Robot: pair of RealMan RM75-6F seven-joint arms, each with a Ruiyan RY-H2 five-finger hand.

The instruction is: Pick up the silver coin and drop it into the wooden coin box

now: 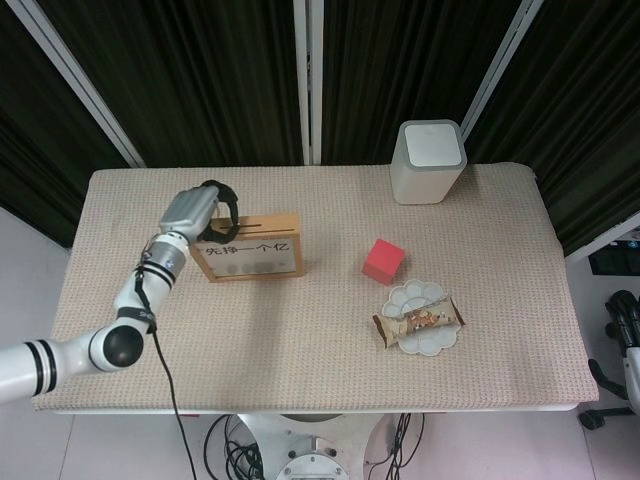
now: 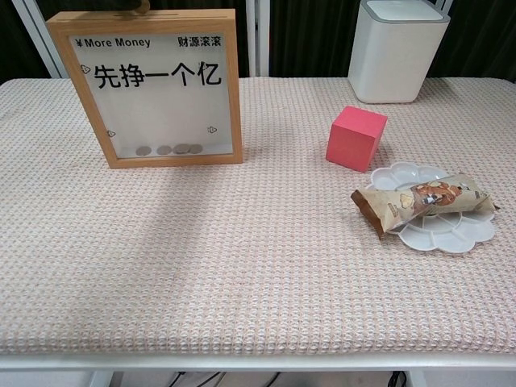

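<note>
The wooden coin box [image 1: 250,258] stands upright at the table's back left, and several coins [image 2: 169,149] lie behind its window [image 2: 161,89]. My left hand [image 1: 200,208] hovers over the box's top left end, its dark fingers curled down onto the slot. A fingertip [image 2: 137,6] just shows above the box's top edge in the chest view. The silver coin is held in that pinch, and no loose coin lies on the mat. My right hand [image 1: 623,318] hangs off the table's right edge, holding nothing.
A red cube [image 1: 384,260] sits right of the box. A white flower-shaped dish [image 1: 420,318] holds a snack packet [image 1: 418,321]. A white bin [image 1: 430,160] stands at the back right. The woven mat [image 1: 300,340] covers the table.
</note>
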